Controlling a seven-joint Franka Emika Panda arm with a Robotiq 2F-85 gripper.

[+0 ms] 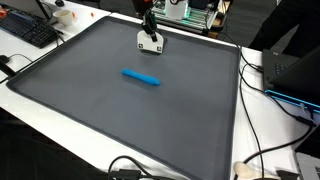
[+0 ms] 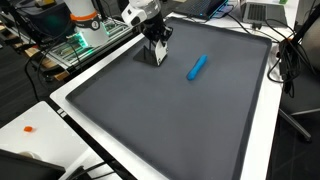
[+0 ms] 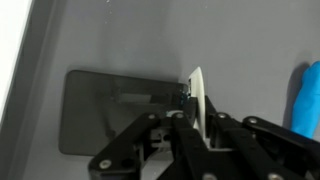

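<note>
Gripper [image 3: 197,122]: the jaws are closed almost fully, and the two dark fingers press on either side of a white flat piece [image 3: 198,95].
Held thing: the white flat piece is thin and plate-like. It may be a card or a small panel; the views are too coarse to tell which.
Location of held thing: near the far edge of the grey mat [image 1: 100,110] in an exterior view, directly under the gripper [image 1: 150,36]. Its lower edge is at or just above the mat surface; contact cannot be confirmed.
Orientation of held thing: it stands on edge, roughly upright. In the wrist view its thin edge faces the camera and its long axis runs from the top of the picture downward, leaning slightly to the right.
Broad face: in an exterior view the white flat piece [image 1: 151,43] turns its wide side toward the camera.
Dark plate: a solid black rectangular plate lies on the mat to the left of the fingers in the wrist view.
Neighbouring thing: a blue cylinder [image 1: 141,76] lies flat near the mat centre, well apart from the gripper. Its long axis runs across the mat, with the right end slightly lower in that view.
Surroundings: the mat lies on a white table [image 1: 270,130]. A keyboard [image 1: 28,30] sits beyond the mat's corner.
</note>
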